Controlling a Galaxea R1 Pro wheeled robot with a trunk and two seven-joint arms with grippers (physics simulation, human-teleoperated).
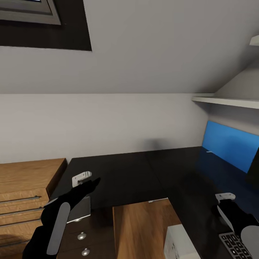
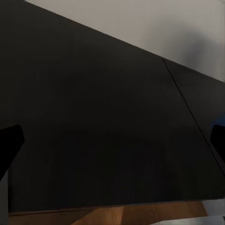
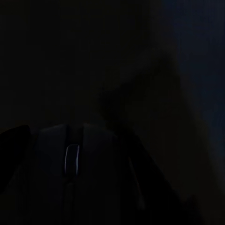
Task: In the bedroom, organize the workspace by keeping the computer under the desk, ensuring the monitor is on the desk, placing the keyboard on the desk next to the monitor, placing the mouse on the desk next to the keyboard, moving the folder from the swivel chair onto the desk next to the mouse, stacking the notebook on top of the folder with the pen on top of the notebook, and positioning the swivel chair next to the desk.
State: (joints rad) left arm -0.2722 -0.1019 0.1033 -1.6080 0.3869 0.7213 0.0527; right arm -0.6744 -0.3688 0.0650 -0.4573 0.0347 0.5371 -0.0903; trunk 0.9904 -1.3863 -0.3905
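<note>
- Nearest me in the head view, the keyboard [image 1: 235,245] lies on the right wing of the desk [image 1: 144,172], by its near edge, partly under my right forearm.
- A white box [image 1: 181,242] stands on the wooden floor [image 1: 144,226] in the desk's inner corner; I cannot tell whether it is the computer.
- My right gripper [image 1: 225,201] hangs over the desk's right wing. In the right wrist view the mouse [image 3: 75,164] sits between its fingers; the picture is too dark for me to tell if the claw is gripping it.
- My left gripper [image 1: 90,181] hovers over the desk's left end, its fingers [image 2: 11,140] spread wide apart with nothing between them but bare dark top.
- A grey pad [image 1: 80,210] lies at the near left edge, under my left arm.
- A wooden drawer unit [image 1: 25,194] stands just beside the desk's left end.
- Far right, a plain blue panel stands along the desk's right edge, under a white shelf [image 1: 226,101].
</note>
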